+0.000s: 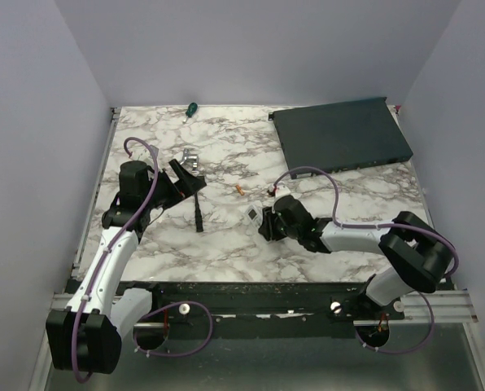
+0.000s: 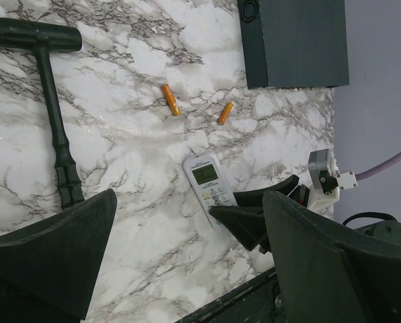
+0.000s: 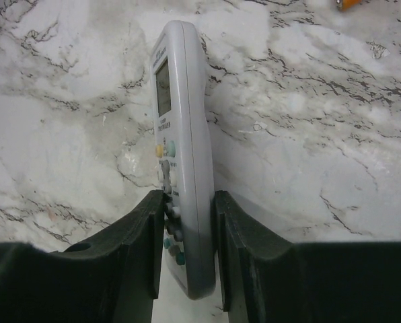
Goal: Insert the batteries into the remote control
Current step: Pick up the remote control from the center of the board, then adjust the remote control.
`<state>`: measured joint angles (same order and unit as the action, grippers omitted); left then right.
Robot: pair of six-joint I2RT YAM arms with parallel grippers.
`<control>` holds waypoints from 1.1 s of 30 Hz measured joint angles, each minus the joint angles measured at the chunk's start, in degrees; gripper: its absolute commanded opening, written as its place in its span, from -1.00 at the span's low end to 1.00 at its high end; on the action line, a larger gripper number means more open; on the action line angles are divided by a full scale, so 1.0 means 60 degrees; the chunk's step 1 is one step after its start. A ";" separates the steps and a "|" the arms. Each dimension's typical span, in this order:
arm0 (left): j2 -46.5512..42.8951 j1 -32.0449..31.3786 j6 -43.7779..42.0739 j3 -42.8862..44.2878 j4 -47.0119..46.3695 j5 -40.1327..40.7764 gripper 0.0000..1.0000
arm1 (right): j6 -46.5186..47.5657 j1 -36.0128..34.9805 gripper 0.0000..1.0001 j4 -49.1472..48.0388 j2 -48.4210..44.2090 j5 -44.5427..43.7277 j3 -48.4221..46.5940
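Clamped only at its six-o'clock end by the right gripper, the remote control may be twisted loose; the left gripper is spread open.

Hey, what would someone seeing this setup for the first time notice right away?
The white remote control stands out, pinched between the fingers of the right hand near the middle of the marble table. Just beyond it lie two small orange batteries, loose on the marble, and a large dark flat box fills the far right corner.
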<state>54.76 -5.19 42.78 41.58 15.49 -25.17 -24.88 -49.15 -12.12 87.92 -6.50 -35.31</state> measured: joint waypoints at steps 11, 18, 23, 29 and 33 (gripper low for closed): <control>0.0153 0.0000 0.0393 -0.0007 -0.0277 -0.0280 0.79 | 0.0557 -0.0073 -0.83 0.0739 -0.0568 0.0029 -0.0186; 0.0051 -0.0084 0.2102 -0.0441 -0.1359 -0.1002 0.73 | 0.1683 -0.0317 -0.99 0.1020 -0.1712 -0.0004 -0.0590; 0.0066 -0.0707 0.3279 -0.0368 -0.1530 -0.1049 0.73 | 0.2612 -0.0973 -0.99 0.1038 -0.2149 -0.0521 -0.1013; 0.0233 -0.1322 0.4127 0.0157 -0.1424 -0.1024 0.73 | 0.3574 -0.1883 -0.99 0.1031 -0.2448 -0.1869 -0.1282; 0.0448 -0.1676 0.4513 0.0321 -0.1275 -0.0936 0.73 | 0.4280 -0.2463 -0.99 0.0998 -0.2452 -0.3009 -0.1344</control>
<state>57.45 -15.25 69.87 43.51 7.84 -30.79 0.80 -63.92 -6.13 73.21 -24.56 -43.38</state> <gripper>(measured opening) 0.873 0.346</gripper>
